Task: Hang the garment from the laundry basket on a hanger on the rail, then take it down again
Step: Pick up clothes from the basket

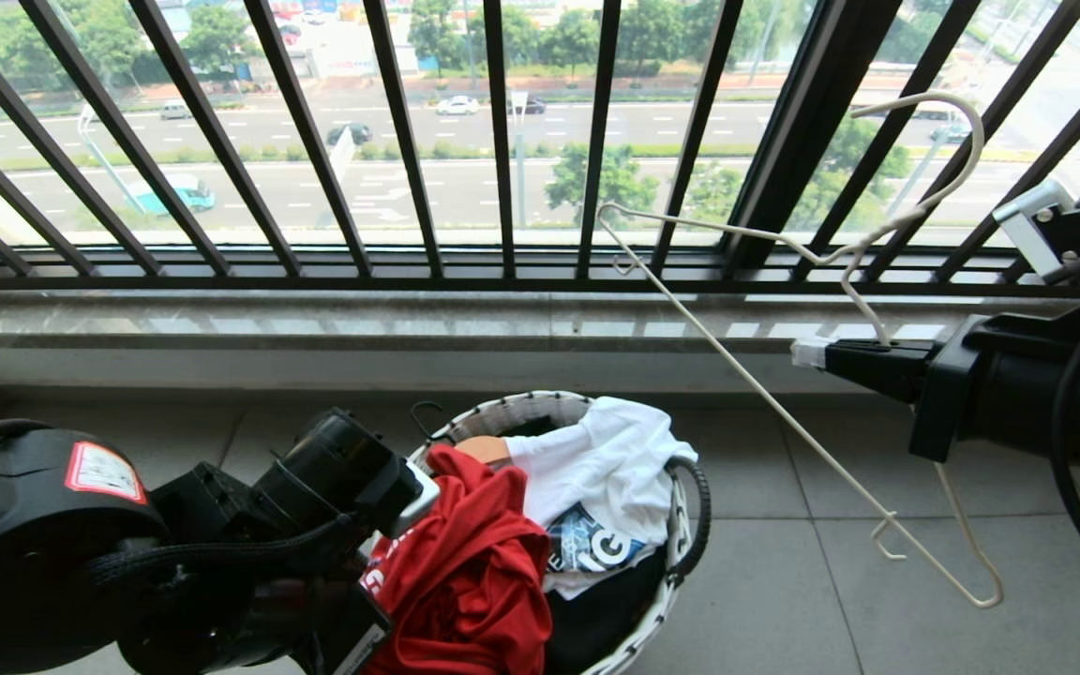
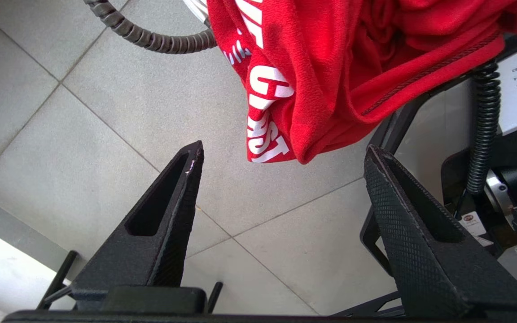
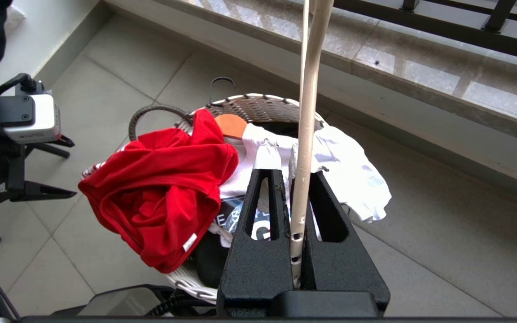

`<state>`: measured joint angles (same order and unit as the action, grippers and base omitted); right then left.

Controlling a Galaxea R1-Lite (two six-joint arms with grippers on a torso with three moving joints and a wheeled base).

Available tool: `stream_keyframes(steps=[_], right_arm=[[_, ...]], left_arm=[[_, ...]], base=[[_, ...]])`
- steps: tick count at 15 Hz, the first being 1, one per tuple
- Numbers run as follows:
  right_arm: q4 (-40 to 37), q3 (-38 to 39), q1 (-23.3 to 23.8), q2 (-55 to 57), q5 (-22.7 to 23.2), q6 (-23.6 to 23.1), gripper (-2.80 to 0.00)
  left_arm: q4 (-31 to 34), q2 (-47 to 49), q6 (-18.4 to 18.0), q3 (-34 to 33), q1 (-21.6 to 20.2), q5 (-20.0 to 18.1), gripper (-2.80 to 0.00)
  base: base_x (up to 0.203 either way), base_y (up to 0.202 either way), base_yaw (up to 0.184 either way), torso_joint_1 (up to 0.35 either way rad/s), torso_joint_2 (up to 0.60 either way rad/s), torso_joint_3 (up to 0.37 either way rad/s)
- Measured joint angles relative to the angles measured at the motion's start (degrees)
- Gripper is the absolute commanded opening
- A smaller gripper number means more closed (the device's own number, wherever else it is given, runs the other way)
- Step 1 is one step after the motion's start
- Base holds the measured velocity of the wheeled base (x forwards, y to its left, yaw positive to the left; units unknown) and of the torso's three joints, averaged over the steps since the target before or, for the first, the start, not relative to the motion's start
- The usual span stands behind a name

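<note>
Red garment [image 1: 465, 572] crumpled, draped over laundry basket [image 1: 540, 410]

Ahead of me: black vertical-barred window railing [image 1: 502, 141] above a polished stone sill [image 1: 315, 323]. Beyond it, a road with cars [image 1: 456, 105] and trees. Grey floor tiles [image 1: 784, 581] underfoot. White T-shirt [image 1: 610, 464] heaped over a black garment [image 1: 596, 623]; tan rounded piece [image 3: 231, 125] beside it, possibly a wooden hanger, mostly buried.

support: grey tiled floor [image 1: 784, 581] | on it: laundry basket [image 1: 512, 412]
</note>
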<state>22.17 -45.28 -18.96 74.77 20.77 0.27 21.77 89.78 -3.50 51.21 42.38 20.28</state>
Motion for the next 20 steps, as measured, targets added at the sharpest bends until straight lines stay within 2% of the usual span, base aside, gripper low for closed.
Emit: stream_keyframes(steps=[2,4,10,13,15,17,20], right_arm=[[0.0,-0.1,0.3,-0.1,0.0,0.0,-2.8],[0.0,-0.2,1.0,-0.1,0.1,0.0,-2.8],[0.0,-0.6,2.3,-0.5,0.2,0.0,-2.8],[0.0,-0.7,2.8,-0.4,0.3,0.0,-2.8],[0.0,-0.8,2.8,-0.4,0.3,0.0,-2.8],[0.0,-0.8,2.9,-0.4,0.3,0.0,-2.8],[0.0,-0.8,3.0,-0.4,0.3,0.0,-2.8]], left_arm=[[-0.2,-2.6,0.0,0.1,3.1,-0.6,0.0],[-1.9,-3.2,-2.4,0.2,5.1,-0.6,0.0],[-13.0,4.5,-22.9,1.8,5.9,-0.3,0.0],[-19.6,8.5,-29.4,2.1,5.9,-0.2,0.0],[-24.5,10.8,-32.1,2.1,5.8,-0.2,0.0],[-28.7,13.2,-33.1,2.1,5.8,-0.2,0.0],[-29.4,16.4,-34.1,2.0,5.3,0.0,0.0]], base=[[0.0,0.0,0.0,0.0,0.0,0.0],[0.0,0.0,0.0,0.0,0.0,0.0],[0.0,0.0,0.0,0.0,0.0,0.0],[0.0,0.0,0.0,0.0,0.0,0.0],[0.0,0.0,0.0,0.0,0.0,0.0],[0.0,0.0,0.0,0.0,0.0,0.0],[0.0,0.0,0.0,0.0,0.0,0.0]])
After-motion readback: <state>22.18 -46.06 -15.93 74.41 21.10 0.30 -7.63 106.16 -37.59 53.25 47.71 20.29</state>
